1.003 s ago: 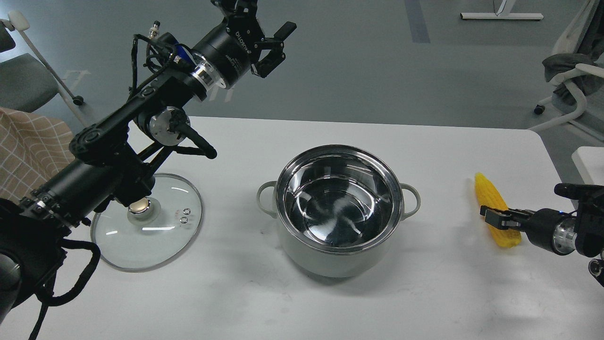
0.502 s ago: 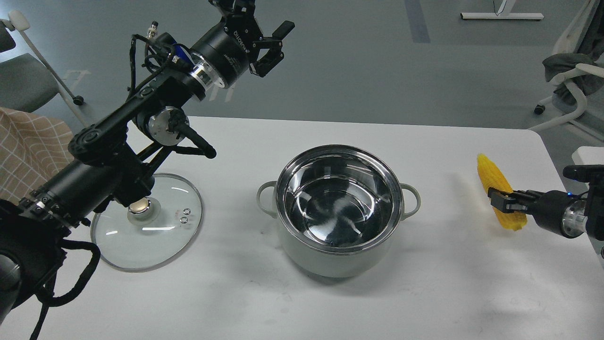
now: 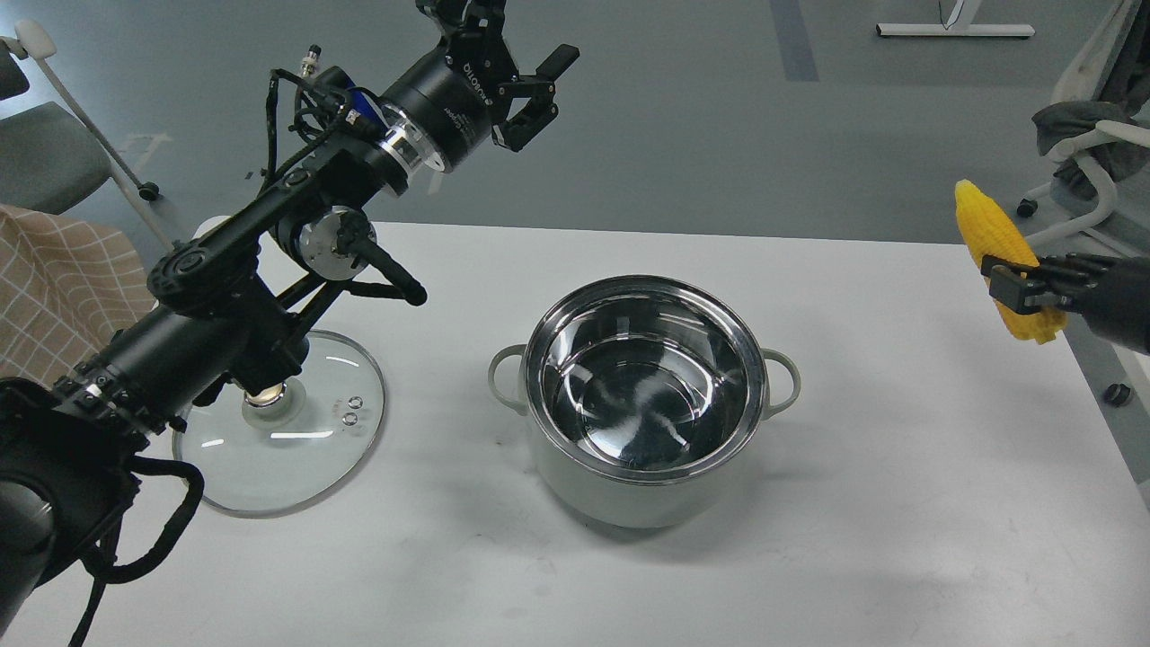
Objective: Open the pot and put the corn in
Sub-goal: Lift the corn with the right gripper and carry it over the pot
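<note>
The pale grey-green pot (image 3: 643,395) stands open in the middle of the white table, its shiny steel inside empty. My right gripper (image 3: 1008,280) is shut on the yellow corn (image 3: 993,235) and holds it in the air at the table's far right, well above the tabletop and right of the pot. My left gripper (image 3: 517,63) is open and empty, raised high beyond the table's back edge, up and left of the pot.
The glass lid (image 3: 280,431) with its gold knob lies flat on the table at the left, partly under my left arm. Office chairs stand on the floor at the far right (image 3: 1092,135) and far left (image 3: 54,153).
My right gripper has lifted the corn off the table and carried it up and slightly right. My left arm has shifted a little to the right.
</note>
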Robot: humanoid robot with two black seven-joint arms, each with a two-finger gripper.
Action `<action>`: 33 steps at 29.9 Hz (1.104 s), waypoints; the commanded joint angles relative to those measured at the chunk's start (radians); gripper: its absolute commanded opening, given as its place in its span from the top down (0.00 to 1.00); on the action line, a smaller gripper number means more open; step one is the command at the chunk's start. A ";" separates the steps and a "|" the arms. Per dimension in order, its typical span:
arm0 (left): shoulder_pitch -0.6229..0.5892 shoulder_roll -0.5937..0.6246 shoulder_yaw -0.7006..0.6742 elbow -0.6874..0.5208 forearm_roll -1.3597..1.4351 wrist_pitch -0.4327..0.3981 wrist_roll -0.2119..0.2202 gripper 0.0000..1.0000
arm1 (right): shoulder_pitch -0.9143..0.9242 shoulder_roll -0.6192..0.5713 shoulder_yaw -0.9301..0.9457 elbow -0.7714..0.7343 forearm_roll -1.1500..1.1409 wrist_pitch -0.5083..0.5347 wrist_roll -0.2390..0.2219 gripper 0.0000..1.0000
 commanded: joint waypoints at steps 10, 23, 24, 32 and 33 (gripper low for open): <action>-0.006 0.003 -0.001 0.002 0.000 0.000 0.000 0.06 | 0.309 0.090 -0.187 -0.012 0.005 0.045 -0.001 1.00; -0.006 0.011 -0.003 0.002 0.006 0.003 0.002 0.06 | 0.368 0.168 -0.297 0.200 0.008 0.102 0.001 1.00; -0.006 0.012 -0.003 0.000 0.006 0.002 0.002 0.06 | 0.368 0.168 -0.305 0.213 0.008 0.102 0.001 1.00; -0.004 0.017 -0.006 0.000 0.006 0.003 0.002 0.06 | 0.337 0.171 -0.346 0.359 -0.009 0.135 0.001 1.00; -0.004 0.017 -0.006 0.000 0.006 0.003 0.002 0.06 | 0.333 0.173 -0.346 0.366 -0.010 0.135 0.001 1.00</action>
